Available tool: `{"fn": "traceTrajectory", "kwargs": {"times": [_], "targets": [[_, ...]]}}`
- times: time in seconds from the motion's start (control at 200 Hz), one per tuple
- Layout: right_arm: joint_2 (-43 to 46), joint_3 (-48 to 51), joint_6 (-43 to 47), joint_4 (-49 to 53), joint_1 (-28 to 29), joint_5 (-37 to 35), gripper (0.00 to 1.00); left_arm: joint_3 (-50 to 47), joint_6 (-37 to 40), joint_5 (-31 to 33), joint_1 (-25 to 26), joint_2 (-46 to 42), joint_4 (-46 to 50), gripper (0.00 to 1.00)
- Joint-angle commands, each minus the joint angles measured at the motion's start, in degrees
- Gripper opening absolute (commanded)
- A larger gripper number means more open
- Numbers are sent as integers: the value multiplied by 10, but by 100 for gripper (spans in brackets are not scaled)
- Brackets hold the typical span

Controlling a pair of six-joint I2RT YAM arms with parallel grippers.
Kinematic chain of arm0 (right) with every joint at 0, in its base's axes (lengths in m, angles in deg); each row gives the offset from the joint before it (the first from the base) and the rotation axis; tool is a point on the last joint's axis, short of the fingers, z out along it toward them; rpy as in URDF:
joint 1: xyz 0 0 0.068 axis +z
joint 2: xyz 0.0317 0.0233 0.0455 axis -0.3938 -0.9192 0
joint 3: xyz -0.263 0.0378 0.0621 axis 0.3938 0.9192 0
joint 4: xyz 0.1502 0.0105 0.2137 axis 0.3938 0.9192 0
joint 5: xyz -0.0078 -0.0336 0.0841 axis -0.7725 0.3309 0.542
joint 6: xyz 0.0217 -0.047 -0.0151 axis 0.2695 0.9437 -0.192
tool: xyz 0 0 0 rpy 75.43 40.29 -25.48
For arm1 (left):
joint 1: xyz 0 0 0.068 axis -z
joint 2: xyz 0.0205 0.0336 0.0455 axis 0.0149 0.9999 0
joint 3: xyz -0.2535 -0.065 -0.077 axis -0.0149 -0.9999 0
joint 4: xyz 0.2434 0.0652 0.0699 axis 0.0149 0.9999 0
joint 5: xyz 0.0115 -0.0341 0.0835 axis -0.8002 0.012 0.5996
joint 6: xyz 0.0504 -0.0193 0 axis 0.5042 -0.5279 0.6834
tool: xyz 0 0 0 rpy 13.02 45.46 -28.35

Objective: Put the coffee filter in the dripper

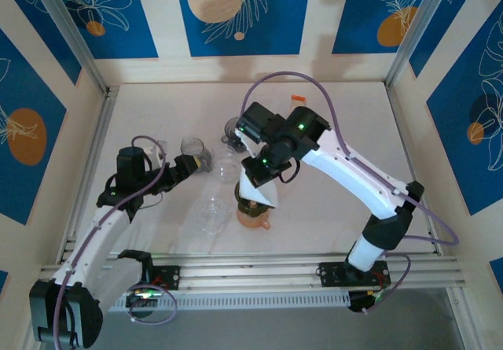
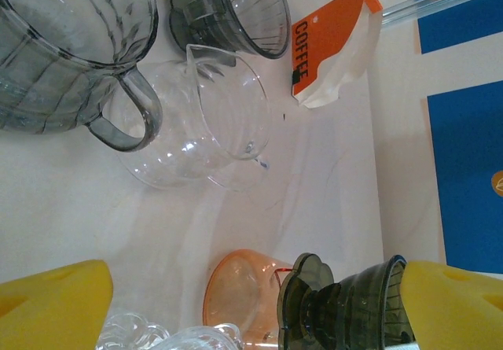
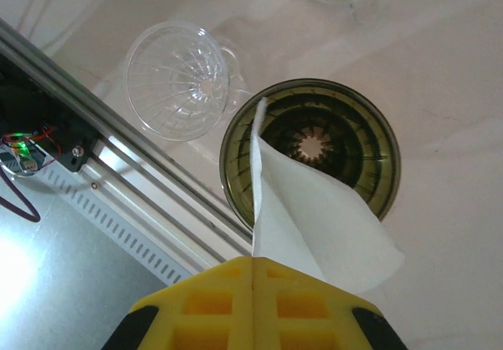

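Item one, left gripper (image 2: pixel 251 311): yellow foam pads spread wide, holding nothing. Beyond them we list a grey ribbed cup (image 2: pixel 63 43) and a clear glass server (image 2: pixel 196 122), both hard and smooth. Item two, right gripper (image 3: pixel 253 287): pads pressed together, pinching the coffee filter (image 3: pixel 314 208) by its seamed edge. White paper cone, light, limp, easily creased; we judge the seam the firmest hold. It hangs just ahead of the fingers, over the mouth of the dripper (image 3: pixel 369 122), which is smoky, ribbed, round and rigid.

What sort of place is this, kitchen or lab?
Likely a robot test cell, not a kitchen: white table boxed in by blue printed panels, metal rail at its front, dripper and filter as props.
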Motion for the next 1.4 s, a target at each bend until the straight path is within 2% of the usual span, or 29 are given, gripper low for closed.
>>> {"fn": "traceTrajectory", "kwargs": {"times": [0.0,0.315,0.39,0.535,0.675,0.84,0.91,1.075,1.396], "targets": [[-15,-10,12,6,6,30,0,5,-3,-21,-8,2,-22,94],[-24,71,2,-61,14,53,0,-3,-12,-29,-8,10,-42,94],[-22,92,1,-75,15,52,4,-6,-17,-31,-8,13,-50,94],[-4,103,-3,-98,15,33,19,-12,-28,-38,-6,20,-67,93],[30,109,-3,-120,16,12,43,-6,-37,-48,1,29,-84,90],[86,132,0,-146,11,-37,53,24,-25,-33,43,44,-81,87],[103,150,12,-157,-4,-45,54,44,-10,-19,67,50,-67,86],[88,170,69,-148,-50,-2,57,91,35,5,114,54,-24,86],[36,167,140,-157,-81,20,60,90,62,-3,118,38,9,90]]}}
